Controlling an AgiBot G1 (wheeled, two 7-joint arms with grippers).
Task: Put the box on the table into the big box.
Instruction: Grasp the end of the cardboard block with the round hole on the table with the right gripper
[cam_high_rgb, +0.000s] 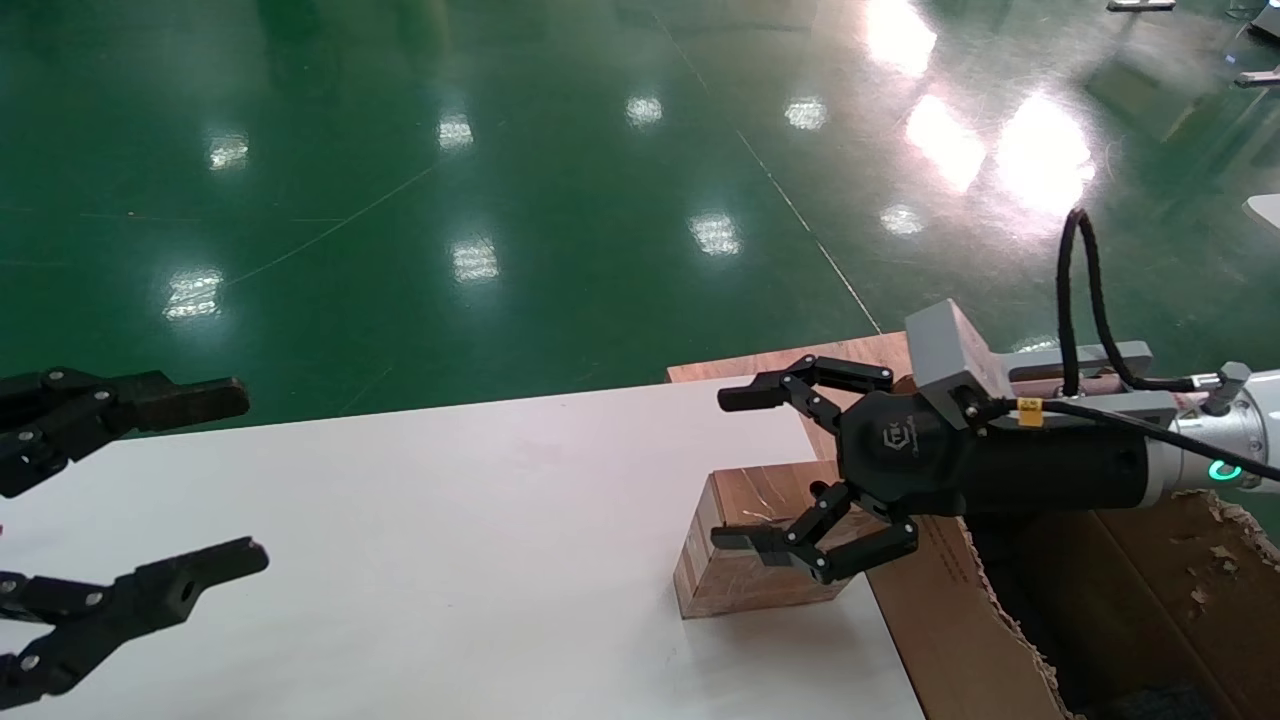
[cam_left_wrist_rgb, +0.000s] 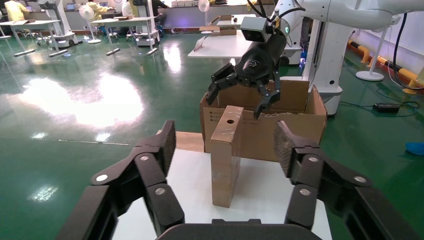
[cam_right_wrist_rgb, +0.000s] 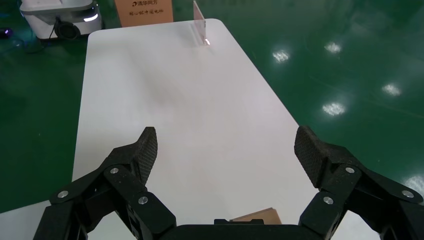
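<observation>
Right gripper hovers spread above the box at the table's right end.

Taking the box (cam_high_rgb: 745, 545) as landmark, far to its left the left gripper (cam_high_rgb: 215, 480) hangs over the table (cam_high_rgb: 450, 520), its two fingers wide apart and holding nothing; the box itself stands on edge on the white top, near the table's right edge, its narrow face with the round hole turned upward; directly above the box the right gripper (cam_high_rgb: 735, 470) is poised with fingers splayed, one on each side, not touching it; just right of the box, touching or nearly so, stands the big box (cam_high_rgb: 960, 620), its torn flaps open; behind the box a reddish board (cam_high_rgb: 780, 362) pokes out past the table's far edge.
</observation>
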